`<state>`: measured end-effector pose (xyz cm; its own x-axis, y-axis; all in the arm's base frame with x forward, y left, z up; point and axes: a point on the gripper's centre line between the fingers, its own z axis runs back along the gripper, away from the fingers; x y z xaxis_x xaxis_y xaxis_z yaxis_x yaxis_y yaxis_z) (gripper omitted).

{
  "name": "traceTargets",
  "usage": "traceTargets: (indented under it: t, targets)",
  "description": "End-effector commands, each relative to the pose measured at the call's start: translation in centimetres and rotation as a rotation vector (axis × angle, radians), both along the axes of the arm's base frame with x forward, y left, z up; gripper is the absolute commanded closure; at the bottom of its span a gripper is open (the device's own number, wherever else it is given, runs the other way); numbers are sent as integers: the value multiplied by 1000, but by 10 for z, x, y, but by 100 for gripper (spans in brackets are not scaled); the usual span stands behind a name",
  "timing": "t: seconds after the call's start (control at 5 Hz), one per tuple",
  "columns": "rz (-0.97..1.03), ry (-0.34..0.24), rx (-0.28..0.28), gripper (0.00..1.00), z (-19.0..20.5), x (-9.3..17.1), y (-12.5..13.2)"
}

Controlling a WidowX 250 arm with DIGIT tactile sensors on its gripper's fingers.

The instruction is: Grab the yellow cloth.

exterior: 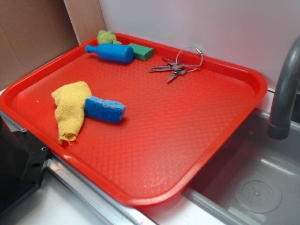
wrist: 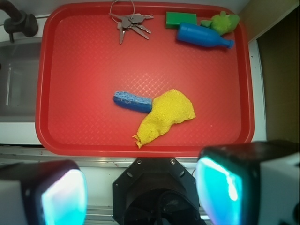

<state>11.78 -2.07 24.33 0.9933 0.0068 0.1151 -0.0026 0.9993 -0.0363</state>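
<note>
The yellow cloth [exterior: 70, 110] lies crumpled on the red tray [exterior: 178, 122] near its front-left corner, with one edge tucked against a blue sponge [exterior: 105, 109]. In the wrist view the yellow cloth [wrist: 166, 115] lies right of the blue sponge [wrist: 132, 101], in the lower middle of the red tray [wrist: 79, 70]. My gripper [wrist: 140, 192] hangs high above and short of the tray's near rim. It is open, its fingers [wrist: 63, 199] spread wide with nothing between them. The exterior view does not show the gripper.
At the tray's far side lie a bunch of keys [wrist: 129, 23], a green block [wrist: 181, 19], a blue bottle [wrist: 204, 36] and a yellow-green plush toy [wrist: 224, 22]. A sink [exterior: 253, 183] with a grey faucet [exterior: 286, 89] adjoins the tray. The black robot base [wrist: 157, 197] sits below the gripper.
</note>
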Motion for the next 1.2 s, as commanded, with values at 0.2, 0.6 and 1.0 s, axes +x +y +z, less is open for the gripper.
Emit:
traceTargets:
  t: [0.2, 0.6, 1.0]
  targets:
    - [250, 19, 58, 0, -40, 16, 35]
    - [750, -67, -1, 0, -90, 28, 67]
    - [765, 1, -71, 0, -151, 46, 73]
